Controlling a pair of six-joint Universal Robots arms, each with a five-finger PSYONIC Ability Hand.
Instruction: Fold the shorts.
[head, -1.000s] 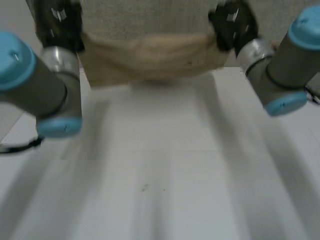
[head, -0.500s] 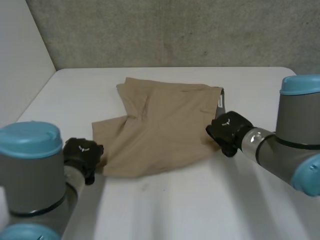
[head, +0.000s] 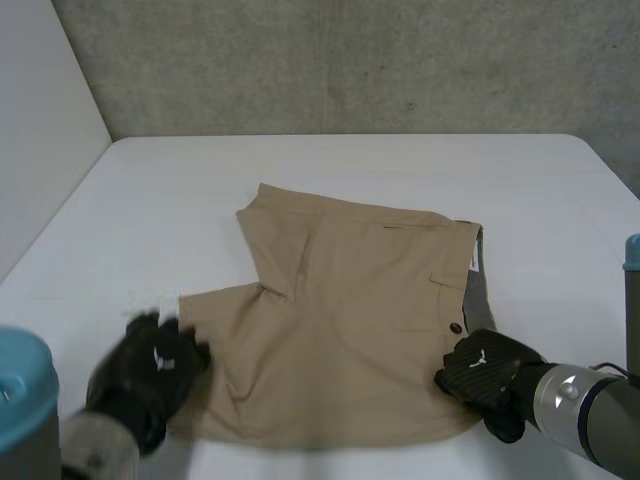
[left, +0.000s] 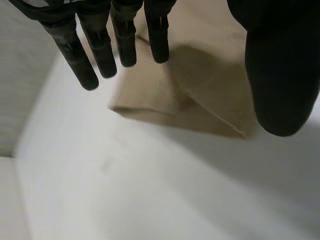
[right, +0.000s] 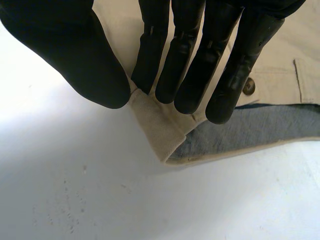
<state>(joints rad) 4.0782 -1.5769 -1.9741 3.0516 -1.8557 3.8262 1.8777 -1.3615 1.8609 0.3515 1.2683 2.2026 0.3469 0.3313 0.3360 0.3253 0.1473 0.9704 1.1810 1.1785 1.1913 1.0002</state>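
We see the tan shorts (head: 340, 320) lying flat on the white table (head: 330, 170), between the two hands. Our left hand (head: 148, 375) is at the hem corner of one leg. Its fingers (left: 102, 50) are straight and held wide of the thumb (left: 280, 80), gripping nothing, and the leg corner lies just past the fingertips. Our right hand (head: 485, 372) is at the waistband corner (the grey lining (right: 240, 130) shows there), and its straight fingers and thumb pinch that turned-up corner between them.
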